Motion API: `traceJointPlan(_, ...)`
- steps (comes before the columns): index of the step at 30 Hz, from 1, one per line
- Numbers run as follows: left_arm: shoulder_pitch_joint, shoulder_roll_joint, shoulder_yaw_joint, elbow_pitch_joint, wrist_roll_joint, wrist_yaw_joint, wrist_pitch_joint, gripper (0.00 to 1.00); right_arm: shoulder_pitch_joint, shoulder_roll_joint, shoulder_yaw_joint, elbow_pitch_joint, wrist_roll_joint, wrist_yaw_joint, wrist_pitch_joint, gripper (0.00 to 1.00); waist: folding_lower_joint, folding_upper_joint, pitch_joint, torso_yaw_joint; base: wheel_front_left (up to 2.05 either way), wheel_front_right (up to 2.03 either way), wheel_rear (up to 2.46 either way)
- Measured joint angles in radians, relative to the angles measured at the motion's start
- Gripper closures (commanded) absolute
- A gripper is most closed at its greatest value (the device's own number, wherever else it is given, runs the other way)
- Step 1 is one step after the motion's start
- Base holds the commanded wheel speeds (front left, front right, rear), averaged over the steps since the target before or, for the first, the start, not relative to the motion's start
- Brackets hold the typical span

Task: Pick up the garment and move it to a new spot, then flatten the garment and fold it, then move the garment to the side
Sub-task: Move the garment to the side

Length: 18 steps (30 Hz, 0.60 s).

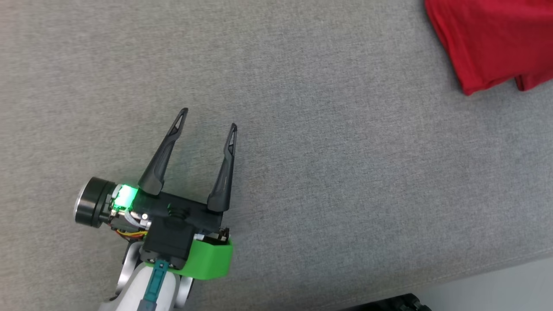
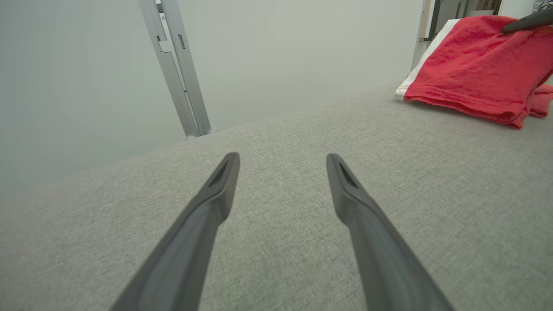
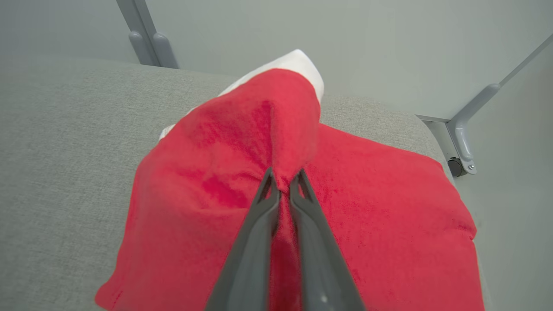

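Note:
The garment [image 1: 497, 39] is red with a white trim and lies folded at the far right of the grey surface [image 1: 302, 151]. My right gripper [image 3: 283, 177] is shut on a pinched ridge of the garment [image 3: 242, 164], lifting a fold of it. A dark fingertip [image 2: 525, 23] of that gripper rests on top of the garment [image 2: 471, 73] in the left wrist view. My left gripper [image 1: 209, 120] is open with nothing between its fingers, low over the bare surface well left of the garment. In its own view my left gripper [image 2: 283, 162] points across the grey surface toward the wall.
The grey fabric surface [image 2: 276, 207] ends at a near edge [image 1: 475, 276] at the lower right of the head view. Grey metal frame posts [image 2: 177, 69] stand behind the surface. A metal bracket [image 3: 464, 138] sits just beyond the garment's right side.

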Motion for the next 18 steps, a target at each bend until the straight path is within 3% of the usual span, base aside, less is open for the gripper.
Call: traceJointPlan(18,-0.083,0.072,-0.077,-0.048,-0.002,0.048,-0.001,0.00,-0.144,-0.164,0.049,0.064,-0.051,0.001,-0.029,1.00,0.0000,0.0000,0.142,-0.068,0.00,0.00,0.00)
